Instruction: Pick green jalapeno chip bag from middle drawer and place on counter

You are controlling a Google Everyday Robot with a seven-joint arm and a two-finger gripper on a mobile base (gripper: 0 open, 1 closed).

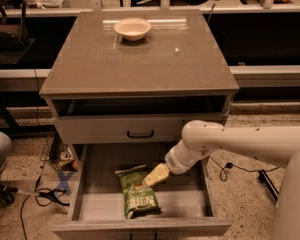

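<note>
A small, crinkly green chip bag (138,191) with white block lettering lies flat on the bare grey floor of the open middle drawer (190,204), low in the centre of the frame. The pale cream gripper (156,174), on a white arm (230,141) entering from the right, sits at the bag's upper right corner. It is open; I cannot tell whether it is touching the bag. Above, a white bowl (132,28) rests on the glossy grey-brown counter slab (90,69).

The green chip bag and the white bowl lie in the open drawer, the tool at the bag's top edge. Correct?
No: the camera view shows the white bowl on the counter. Only the green chip bag lies in the open drawer, the tool at its top edge.
</note>
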